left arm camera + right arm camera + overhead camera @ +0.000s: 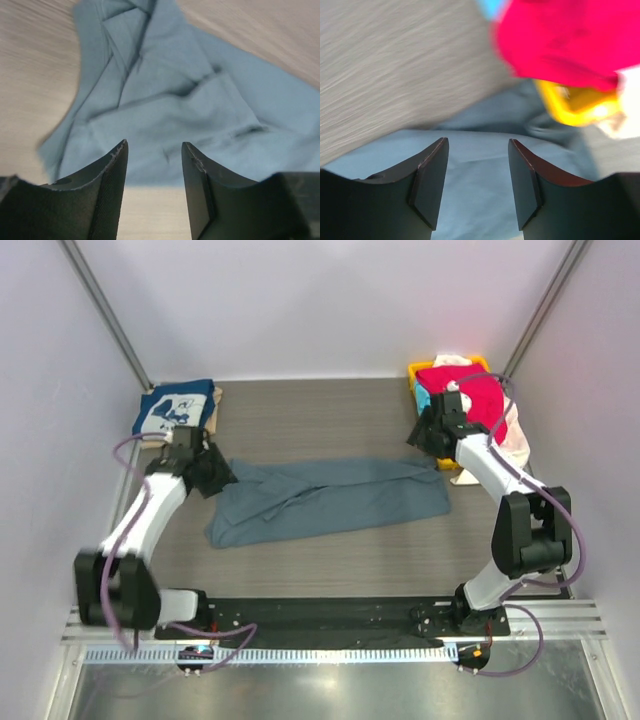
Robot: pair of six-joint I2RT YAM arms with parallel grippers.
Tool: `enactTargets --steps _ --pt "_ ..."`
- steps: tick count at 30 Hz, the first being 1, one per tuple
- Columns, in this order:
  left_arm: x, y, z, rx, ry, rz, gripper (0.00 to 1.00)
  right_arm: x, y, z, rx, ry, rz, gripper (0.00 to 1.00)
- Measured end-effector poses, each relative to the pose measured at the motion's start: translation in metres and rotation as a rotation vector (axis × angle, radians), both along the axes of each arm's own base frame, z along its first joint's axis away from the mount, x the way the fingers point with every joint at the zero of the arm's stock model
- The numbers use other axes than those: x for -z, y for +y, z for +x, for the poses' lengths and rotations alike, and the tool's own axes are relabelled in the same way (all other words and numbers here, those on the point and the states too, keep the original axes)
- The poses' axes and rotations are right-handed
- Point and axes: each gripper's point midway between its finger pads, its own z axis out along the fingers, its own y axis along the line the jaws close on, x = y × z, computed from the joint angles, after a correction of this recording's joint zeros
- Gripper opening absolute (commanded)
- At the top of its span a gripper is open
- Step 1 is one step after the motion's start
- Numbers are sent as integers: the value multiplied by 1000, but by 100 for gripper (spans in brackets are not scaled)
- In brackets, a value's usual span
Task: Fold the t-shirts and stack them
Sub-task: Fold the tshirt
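A slate blue-grey t-shirt (330, 500) lies as a long band across the middle of the table. My left gripper (220, 478) hovers at its left end, jaws open and empty; the left wrist view shows the cloth (190, 100) just beyond the left gripper (154, 150). At the band's right end my right gripper (430, 445) also stands open with nothing held, and the right wrist view has blue cloth (480, 170) beneath the right gripper (477, 145). A folded navy t-shirt with white print (175, 408) rests at the back left on a tan one (217, 398).
A yellow basket (418, 371) stands at the back right, holding a red t-shirt (472, 392), a turquoise one (422, 398) and a cream one (512, 435) that hangs over its side. In the right wrist view the red t-shirt (570, 40) and the basket rim (575, 102) are close ahead.
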Motion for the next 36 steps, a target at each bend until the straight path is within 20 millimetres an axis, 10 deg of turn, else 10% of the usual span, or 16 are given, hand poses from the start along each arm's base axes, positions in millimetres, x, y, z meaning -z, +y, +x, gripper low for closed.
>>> enactTargets --steps 8,13,20,26,32,36 --pt "127 -26 47 -29 309 4 41 38 67 27 -168 45 30 51" --pt "127 -21 70 -68 255 39 39 95 70 5 -186 172 11 49" --pt "126 -13 108 -102 241 111 38 99 95 -25 -175 60 48 46" --pt "123 -22 179 -109 195 133 37 96 176 -102 -265 21 246 49" --pt "102 -100 293 90 14 120 52 85 271 -211 -551 180 298 70" --pt "58 -179 317 280 -148 73 71 50 273 -211 -568 152 225 79"
